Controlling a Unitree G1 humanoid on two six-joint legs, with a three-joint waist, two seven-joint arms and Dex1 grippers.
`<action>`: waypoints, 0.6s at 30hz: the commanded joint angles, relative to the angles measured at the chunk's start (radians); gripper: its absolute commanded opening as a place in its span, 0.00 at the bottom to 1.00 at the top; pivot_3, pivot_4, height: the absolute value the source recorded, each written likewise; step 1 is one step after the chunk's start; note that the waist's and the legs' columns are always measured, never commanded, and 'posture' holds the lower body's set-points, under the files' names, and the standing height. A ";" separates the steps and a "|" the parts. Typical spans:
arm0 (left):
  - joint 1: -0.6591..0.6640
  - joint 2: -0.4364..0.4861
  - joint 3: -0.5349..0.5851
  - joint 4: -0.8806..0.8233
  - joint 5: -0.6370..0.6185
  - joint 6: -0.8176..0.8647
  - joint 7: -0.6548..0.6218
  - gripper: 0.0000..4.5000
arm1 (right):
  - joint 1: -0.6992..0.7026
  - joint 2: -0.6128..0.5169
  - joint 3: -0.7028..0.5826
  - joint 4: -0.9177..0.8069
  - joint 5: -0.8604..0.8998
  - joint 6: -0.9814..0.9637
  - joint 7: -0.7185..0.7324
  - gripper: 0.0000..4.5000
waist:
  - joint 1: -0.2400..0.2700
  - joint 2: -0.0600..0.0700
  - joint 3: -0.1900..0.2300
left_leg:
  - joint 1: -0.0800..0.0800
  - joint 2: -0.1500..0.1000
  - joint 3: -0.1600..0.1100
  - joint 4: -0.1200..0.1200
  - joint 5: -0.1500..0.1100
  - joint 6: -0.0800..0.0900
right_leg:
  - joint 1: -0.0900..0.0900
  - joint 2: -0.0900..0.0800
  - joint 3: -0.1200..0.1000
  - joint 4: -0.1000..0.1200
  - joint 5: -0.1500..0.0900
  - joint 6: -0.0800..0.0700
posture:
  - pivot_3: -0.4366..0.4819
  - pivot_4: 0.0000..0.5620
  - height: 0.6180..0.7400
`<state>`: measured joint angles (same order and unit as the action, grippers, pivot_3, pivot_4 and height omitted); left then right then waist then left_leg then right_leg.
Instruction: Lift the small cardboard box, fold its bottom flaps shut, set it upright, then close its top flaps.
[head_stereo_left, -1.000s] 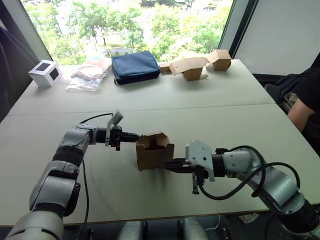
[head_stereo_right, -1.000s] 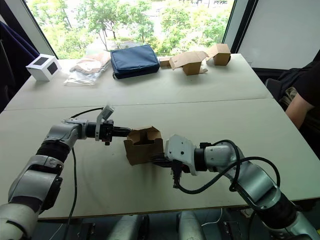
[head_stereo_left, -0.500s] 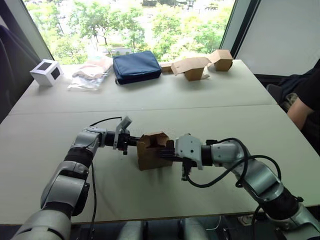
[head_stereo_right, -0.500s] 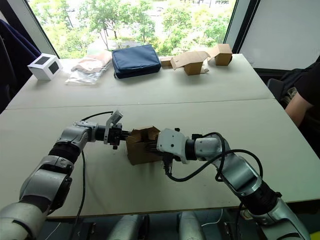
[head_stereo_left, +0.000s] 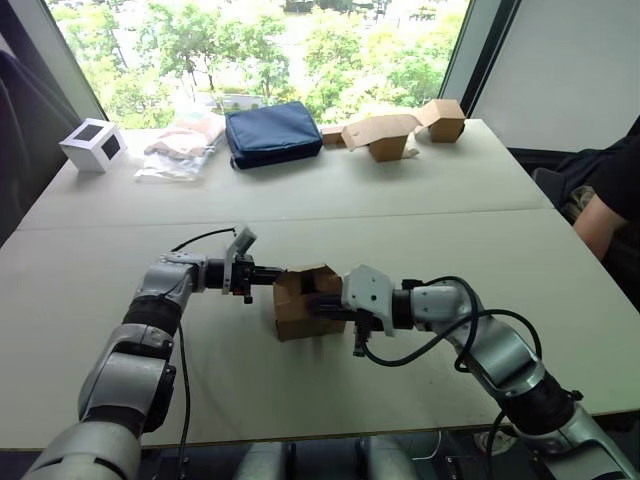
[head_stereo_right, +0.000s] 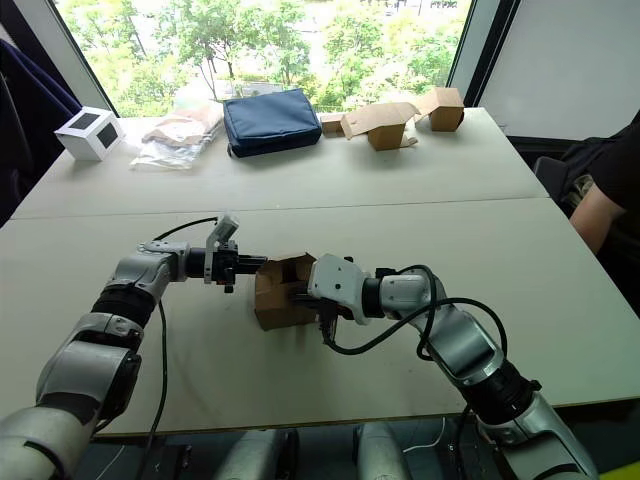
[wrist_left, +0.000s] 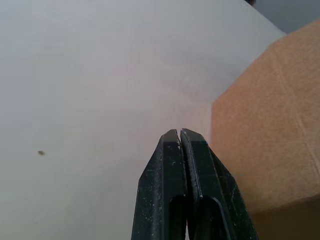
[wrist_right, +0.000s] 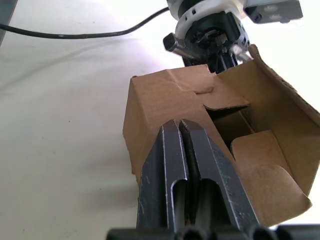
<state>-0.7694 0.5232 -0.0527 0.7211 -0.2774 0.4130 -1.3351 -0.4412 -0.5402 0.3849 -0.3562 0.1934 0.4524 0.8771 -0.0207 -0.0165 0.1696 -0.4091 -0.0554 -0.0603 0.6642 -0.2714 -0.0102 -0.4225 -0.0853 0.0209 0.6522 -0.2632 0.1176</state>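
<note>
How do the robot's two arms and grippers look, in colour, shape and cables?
Both arms are rounded silver-grey shells with black joints. A loose black cable loops along each forearm. The left gripper and the right gripper each end in two slim black fingers, slightly dusty. Each wrist carries a light grey camera block.

An office or meeting room, most likely: a wide pale tabletop (head_stereo_left: 420, 190) set against a large window (head_stereo_left: 260, 40) overlooking trees, with a seated person (head_stereo_left: 610, 200) at its edge.
</note>
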 joint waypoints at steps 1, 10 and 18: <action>0.117 0.109 0.091 -0.311 -0.085 0.122 0.019 0.01 | -0.011 0.022 -0.024 0.011 0.021 -0.019 0.012 0.00 | -0.003 0.000 0.000 | 0.000 0.000 0.000 -0.001 0.000 0.000 | -0.001 0.000 0.000 0.000 0.000 0.000 | 0.48 0.27 1.00; 0.388 0.243 0.254 -0.991 -0.363 0.497 0.167 0.01 | -0.032 0.065 -0.052 0.091 0.044 -0.052 0.039 0.00 | 0.016 0.000 0.000 | 0.000 0.000 -0.001 0.000 0.000 -0.001 | 0.002 -0.003 0.000 -0.001 0.000 0.000 | 0.48 0.27 1.00; 0.451 0.191 0.170 -1.105 -0.416 0.514 0.263 0.01 | -0.050 0.083 -0.065 0.122 0.048 -0.059 0.054 0.00 | 0.006 0.001 0.000 | 0.001 0.000 -0.001 -0.001 0.001 -0.002 | 0.001 -0.002 0.001 0.000 0.000 0.000 | 0.48 0.27 1.00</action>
<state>-0.3303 0.7108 0.1406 -0.3440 -0.6869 0.9487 -1.0778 -0.4738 -0.4668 0.3407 -0.2186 0.2210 0.4066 0.9272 -0.0149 -0.0160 0.1692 -0.4085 -0.0557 -0.0611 0.6632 -0.2708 -0.0120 -0.4219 -0.0870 0.0217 0.6520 -0.2632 0.1171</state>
